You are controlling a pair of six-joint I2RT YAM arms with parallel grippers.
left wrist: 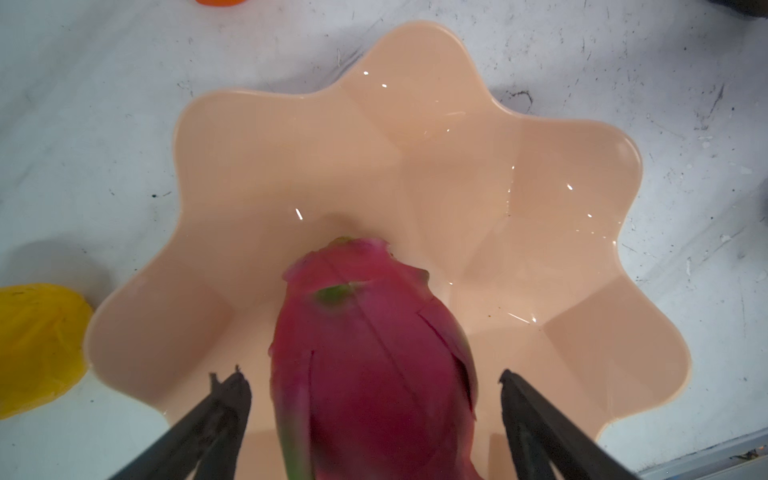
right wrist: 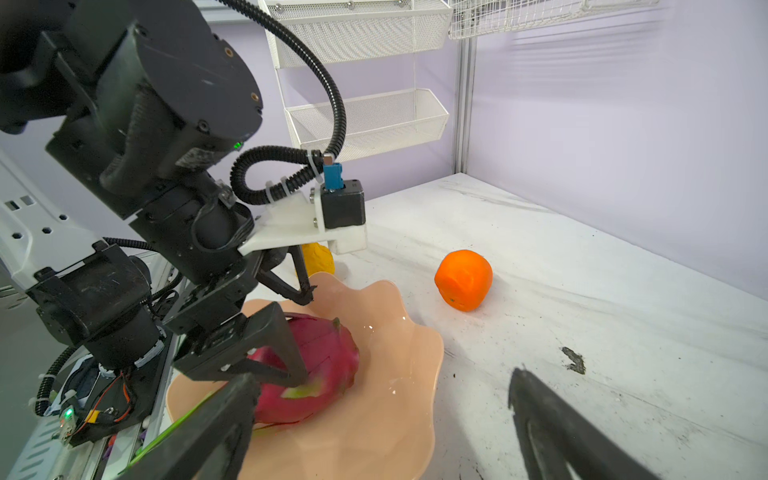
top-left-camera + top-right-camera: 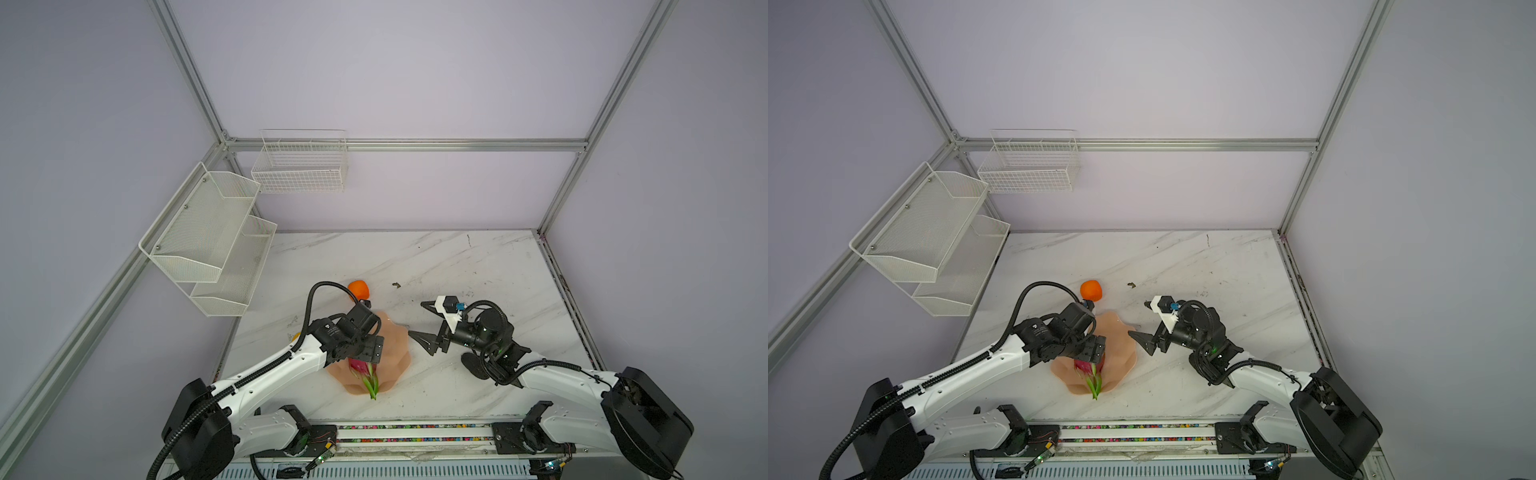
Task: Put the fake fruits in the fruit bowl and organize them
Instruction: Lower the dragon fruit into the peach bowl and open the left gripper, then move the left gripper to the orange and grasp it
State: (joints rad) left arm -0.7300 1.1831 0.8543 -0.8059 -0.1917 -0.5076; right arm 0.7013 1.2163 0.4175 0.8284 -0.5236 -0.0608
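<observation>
The fruit bowl (image 3: 395, 353) sits on the near middle of the table (image 3: 457, 266) and holds one piece: the dragon fruit (image 3: 360, 368). It lies on its side in the bowl's near-left part, with its green leafy tip reaching to the near rim. The orange (image 3: 358, 289) rests on the table just beyond the bowl's far rim. The yellow pear (image 1: 37, 345) sits on the table just beside its left rim.

The bowl is glossy peach-pink, shallow, with a wavy scalloped rim that catches small highlights. The dragon fruit is magenta and oval with flat overlapping scales, and the orange is round and matte. The tabletop is white, marble-veined and scuffed. A two-tier white mesh rack (image 3: 208, 232) hangs on the left wall and a white wire basket (image 3: 299, 166) on the far wall.

The left arm reaches over the bowl, wrist bent downward. The left gripper (image 1: 370, 374) straddles the dragon fruit with a gap on each side, grasping nothing. The right gripper (image 3: 417, 320) hovers just right of the bowl, pointing left, spread wide and grasping nothing.
</observation>
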